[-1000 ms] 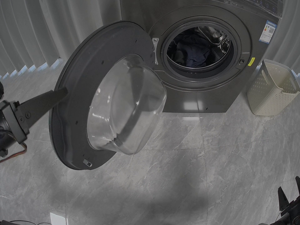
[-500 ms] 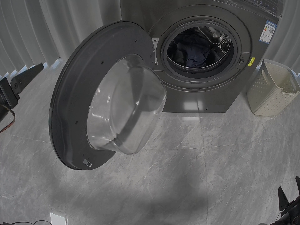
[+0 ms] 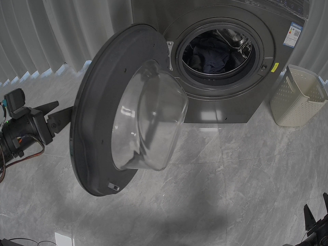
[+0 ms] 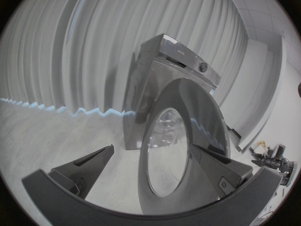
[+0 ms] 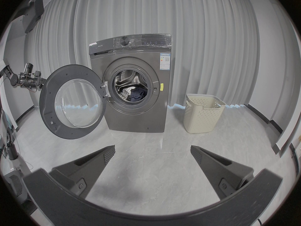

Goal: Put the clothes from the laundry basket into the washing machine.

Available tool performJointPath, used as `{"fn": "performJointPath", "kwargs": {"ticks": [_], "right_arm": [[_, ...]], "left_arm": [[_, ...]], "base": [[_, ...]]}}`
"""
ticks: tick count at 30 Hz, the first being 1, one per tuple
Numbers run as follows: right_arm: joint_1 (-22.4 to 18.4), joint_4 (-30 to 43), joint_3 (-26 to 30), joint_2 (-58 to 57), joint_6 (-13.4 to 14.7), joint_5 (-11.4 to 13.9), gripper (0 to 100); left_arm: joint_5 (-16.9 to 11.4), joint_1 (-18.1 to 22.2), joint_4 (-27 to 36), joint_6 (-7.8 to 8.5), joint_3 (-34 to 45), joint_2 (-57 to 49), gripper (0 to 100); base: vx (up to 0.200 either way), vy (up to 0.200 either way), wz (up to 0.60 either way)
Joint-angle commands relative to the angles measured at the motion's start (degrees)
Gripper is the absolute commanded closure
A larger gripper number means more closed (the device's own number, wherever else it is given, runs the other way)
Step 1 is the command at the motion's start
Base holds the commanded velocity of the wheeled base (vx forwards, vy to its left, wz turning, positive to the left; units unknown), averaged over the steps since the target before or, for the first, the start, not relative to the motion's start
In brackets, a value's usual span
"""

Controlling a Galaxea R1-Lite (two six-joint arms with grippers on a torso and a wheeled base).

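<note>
The grey washing machine [image 3: 218, 52] stands with its round door [image 3: 102, 120] swung out to my left, partly turned toward the opening. Dark clothes [image 3: 212, 57] lie inside the drum. The cream laundry basket [image 3: 300, 96] stands on the floor right of the machine, and its inside looks empty in the right wrist view [image 5: 202, 112]. My left gripper [image 3: 65, 106] is open at the door's outer face, its fingertips at the rim. In the left wrist view the door [image 4: 200, 116] stands at a slant between the open fingers [image 4: 91, 164]. My right gripper [image 5: 152, 148] hangs open and low, far from the machine [image 5: 134, 88].
Pleated curtains [image 3: 51, 24] hang behind and beside the machine. Grey tiled floor [image 3: 222, 175] spreads in front of the door and basket. A white wall and dark skirting [image 5: 260, 116] run along the right side of the room.
My left gripper pulled away to the left, then came back low against the door's outer face. The door has swung some way toward the machine's opening. The right arm has not moved.
</note>
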Motion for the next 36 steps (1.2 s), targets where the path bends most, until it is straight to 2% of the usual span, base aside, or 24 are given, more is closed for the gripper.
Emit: {"fn": "performJointPath", "kwargs": {"ticks": [1,7,22,28,32,35,36], "right_arm": [[0.0,-0.01,0.92,-0.93,-0.06,-0.04,0],[0.0,-0.01,0.92,-0.93,0.03,0.05,0],[0.0,-0.01,0.92,-0.93,-0.06,0.05,0],[0.0,-0.01,0.92,-0.93,-0.06,0.05,0],[0.0,-0.01,0.92,-0.93,-0.06,0.05,0],[0.0,-0.01,0.92,-0.93,-0.06,0.05,0],[0.0,-0.01,0.92,-0.93,-0.06,0.05,0]], "left_arm": [[-0.01,-7.24,-0.32,-0.11,-0.41,2.44,0],[0.16,-14.53,-1.02,-0.19,-1.73,5.25,0],[0.52,-21.65,-6.65,-0.02,-12.98,20.55,0],[2.27,-23.06,-9.37,-0.02,-18.25,26.79,0],[4.21,-23.85,-10.95,-0.19,-26.95,33.99,0],[7.19,-24.02,-11.13,-0.81,-35.21,40.41,0],[7.19,-24.02,-11.13,-0.81,-35.21,40.41,0]], "base": [[0.0,0.0,0.0],[0.0,0.0,0.0],[0.0,0.0,0.0],[0.0,0.0,0.0],[0.0,0.0,0.0],[0.0,0.0,0.0],[0.0,0.0,0.0]]}}
